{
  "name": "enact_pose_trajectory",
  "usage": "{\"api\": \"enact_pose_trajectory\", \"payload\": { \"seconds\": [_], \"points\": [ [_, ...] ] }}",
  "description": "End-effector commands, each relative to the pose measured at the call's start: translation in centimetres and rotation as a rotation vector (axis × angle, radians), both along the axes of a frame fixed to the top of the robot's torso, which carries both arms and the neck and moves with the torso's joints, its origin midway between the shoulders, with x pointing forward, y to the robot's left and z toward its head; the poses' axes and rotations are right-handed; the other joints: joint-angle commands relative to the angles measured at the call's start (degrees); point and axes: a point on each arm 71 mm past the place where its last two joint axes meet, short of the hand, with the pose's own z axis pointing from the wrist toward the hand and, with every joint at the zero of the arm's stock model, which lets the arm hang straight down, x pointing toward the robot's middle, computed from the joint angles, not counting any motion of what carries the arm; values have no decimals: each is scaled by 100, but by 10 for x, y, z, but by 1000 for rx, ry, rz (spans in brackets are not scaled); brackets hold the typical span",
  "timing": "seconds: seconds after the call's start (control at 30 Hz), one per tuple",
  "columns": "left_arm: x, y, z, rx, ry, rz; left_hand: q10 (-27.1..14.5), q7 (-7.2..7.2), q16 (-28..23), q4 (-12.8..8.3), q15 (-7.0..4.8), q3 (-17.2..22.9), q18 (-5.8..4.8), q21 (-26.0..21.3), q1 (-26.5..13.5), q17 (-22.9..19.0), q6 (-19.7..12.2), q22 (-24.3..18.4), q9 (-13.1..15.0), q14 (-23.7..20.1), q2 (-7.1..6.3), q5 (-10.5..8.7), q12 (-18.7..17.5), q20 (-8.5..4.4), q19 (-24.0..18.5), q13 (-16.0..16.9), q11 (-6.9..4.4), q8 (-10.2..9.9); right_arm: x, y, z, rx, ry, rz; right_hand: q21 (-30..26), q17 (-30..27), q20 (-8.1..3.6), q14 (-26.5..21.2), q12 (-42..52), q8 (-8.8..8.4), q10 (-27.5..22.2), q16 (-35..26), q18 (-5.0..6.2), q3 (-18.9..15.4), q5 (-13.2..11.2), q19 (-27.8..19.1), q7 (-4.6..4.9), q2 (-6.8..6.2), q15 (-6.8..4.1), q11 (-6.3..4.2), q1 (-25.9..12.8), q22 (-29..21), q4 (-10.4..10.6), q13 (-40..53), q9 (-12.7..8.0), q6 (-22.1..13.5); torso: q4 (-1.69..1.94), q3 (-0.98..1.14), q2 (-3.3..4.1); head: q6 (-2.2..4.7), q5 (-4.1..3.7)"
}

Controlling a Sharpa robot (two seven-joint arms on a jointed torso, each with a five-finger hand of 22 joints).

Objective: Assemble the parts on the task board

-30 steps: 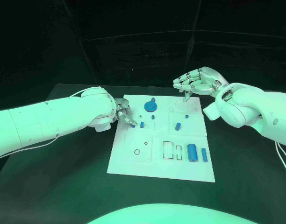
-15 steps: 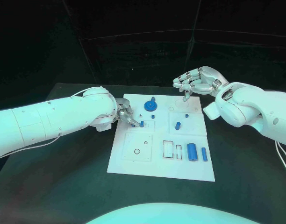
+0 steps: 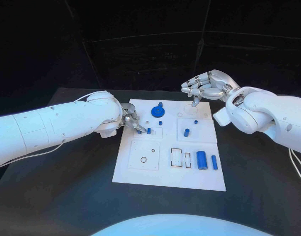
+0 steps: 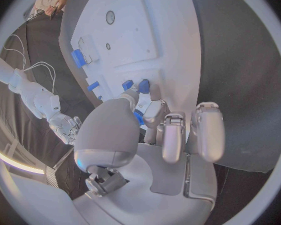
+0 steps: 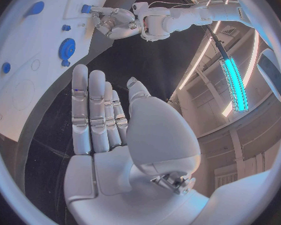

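The white task board point(image 3: 166, 169) lies mid-table. My left hand point(image 3: 131, 120) sits at its left edge, thumb and a fingertip closed round a small blue peg point(image 3: 149, 130) that stands upright on the board; the left wrist view shows that peg point(image 4: 143, 86) right at the fingertips point(image 4: 155, 109). A blue gear point(image 3: 158, 112) lies just beyond. My right hand point(image 3: 206, 87) hovers over the board's far right corner, holding nothing, fingers straight in the right wrist view point(image 5: 93, 110). Another peg point(image 3: 187, 132), a blue cylinder point(image 3: 202, 160) and a blue bar point(image 3: 214, 162) rest on the board's right half.
Two rectangular outlines are marked and two round holes show in the board's near half. Black table point(image 3: 65, 187) surrounds the board. A cable point(image 3: 299, 169) trails from my right arm.
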Motion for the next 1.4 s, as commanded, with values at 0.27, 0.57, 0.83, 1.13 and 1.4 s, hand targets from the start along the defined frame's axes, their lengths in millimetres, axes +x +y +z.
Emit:
{"api": "enact_pose_trajectory", "payload": {
  "seconds": [0.27, 0.57, 0.83, 1.13, 1.4],
  "points": [
    [3, 2, 1, 11, -7, 11, 7, 9, 18, 3, -44, -80, 15, 30, 86, 1509, 6, 383, -8, 605, 128, 6, 23, -37, 165, -5, 12, -11, 0, 1, 2, 4, -9, 4, -38, 6, -10, 12, 38, 33, -35, -39, 71, -30, 22, 43, -2, 0, 10, -16, 54, -10, 12, -7, 7, -27, 4, -3, 4, 2, 0],
    [2, -1, 1, 10, -5, 4, 8, 15, 18, 40, -41, -211, 13, 33, 112, 1509, 1, 391, -9, 605, 127, 5, 28, -36, 167, 1, 17, -10, -1, 1, 2, 4, -9, 4, -38, 6, -10, 12, 38, 33, -35, -39, 71, -30, 22, 43, -2, 0, 10, -16, 54, -10, 12, -7, 7, -27, 5, -1, 0, -1, -6],
    [2, -2, 1, 2, -9, 7, 7, 16, 18, 73, -39, -284, 13, 32, 111, 1509, 3, 393, -11, 605, 130, 6, 28, -35, 168, 1, 19, -8, 0, 1, 2, 4, -9, 4, -38, 6, -10, 12, 38, 33, -35, -39, 71, -30, 22, 43, -2, 0, 10, -16, 54, -10, 12, -7, 7, -27, 2, 0, 0, -1, -14],
    [2, -3, 1, -17, 4, 12, 2, 17, 18, 72, -39, -422, 11, 33, 237, 1509, -2, 403, -15, 605, 169, 4, 21, -35, 171, -6, 18, -6, 0, 2, 2, 4, -9, 5, -38, 6, -10, 12, 38, 33, -35, -39, 71, -30, 22, 43, -2, 0, 10, -16, 54, -10, 12, -7, 7, -27, 1, -2, 1, -4, -20],
    [2, -1, 1, -20, 9, 16, 2, 20, 18, 268, -35, -778, 10, 36, 115, 1509, 7, 417, -24, 605, 110, 2, 21, -30, 175, -7, 23, -7, 0, 2, 2, 3, -9, 4, -38, 6, -10, 12, 38, 33, -35, -39, 71, -30, 22, 43, -2, 0, 10, -16, 54, -10, 12, -7, 7, -27, 3, -1, 1, -12, -22]
  ]
}}
